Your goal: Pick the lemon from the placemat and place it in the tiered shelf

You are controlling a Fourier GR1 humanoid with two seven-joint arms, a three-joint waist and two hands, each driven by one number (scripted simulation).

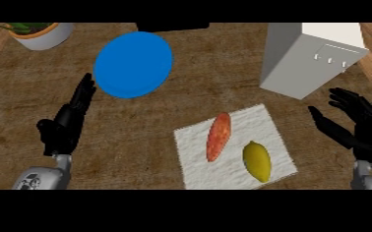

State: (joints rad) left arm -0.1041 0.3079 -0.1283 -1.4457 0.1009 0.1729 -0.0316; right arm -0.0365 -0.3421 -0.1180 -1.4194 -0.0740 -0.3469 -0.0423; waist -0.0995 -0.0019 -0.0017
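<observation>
A yellow lemon (256,161) lies on the white placemat (195,152), toward its lower right part. Beside it on the mat, to the left, lies an elongated orange-red vegetable (219,136). The tiered shelf (305,58) is a grey-white boxy unit at the upper right. My right hand (349,123) is at the right edge, open, fingers spread, to the right of the mat and just below the shelf. At the left, my left hand (69,118) rests open with fingers pointing up.
A blue plate (134,64) lies left of centre at the back. A white pot with a plant (40,33) stands in the far left corner. A dark object (173,26) sits at the back edge. The wooden counter (138,142) runs between the mat and my left hand.
</observation>
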